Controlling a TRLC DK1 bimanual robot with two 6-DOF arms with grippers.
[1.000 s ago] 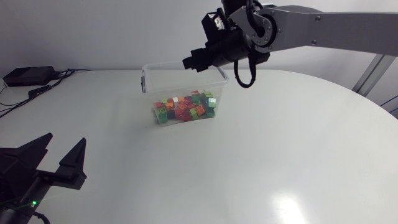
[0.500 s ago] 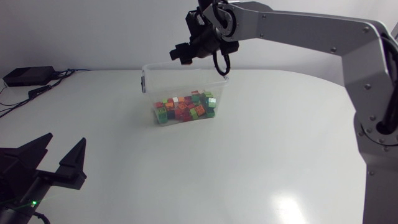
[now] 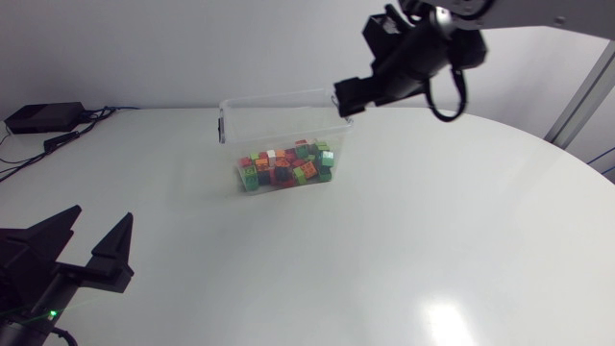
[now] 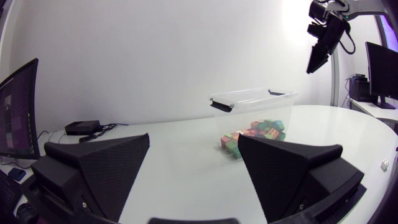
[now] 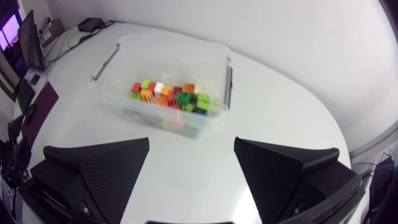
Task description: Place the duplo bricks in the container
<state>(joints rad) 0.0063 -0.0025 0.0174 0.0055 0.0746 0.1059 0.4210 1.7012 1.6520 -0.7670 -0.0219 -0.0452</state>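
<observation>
A clear plastic container (image 3: 279, 120) stands at the table's far middle, with several green, red, orange and white duplo bricks (image 3: 285, 169) piled in its near half. My right gripper (image 3: 348, 98) hangs open and empty in the air just off the container's far right corner. In the right wrist view the gripper (image 5: 191, 143) looks down on the container (image 5: 211, 118) and its bricks (image 5: 174, 96) ahead of it. My left gripper (image 3: 99, 221) rests open and empty low at the near left, far from the container (image 4: 249, 99). The bricks (image 4: 255, 132) show through its wall.
A black box (image 3: 43, 117) with cables lies at the table's far left edge. Wide white tabletop (image 3: 413, 221) surrounds the container on all sides.
My right gripper has opened and swung from above the container's back edge to the right of its far right corner. The left arm has not moved.
</observation>
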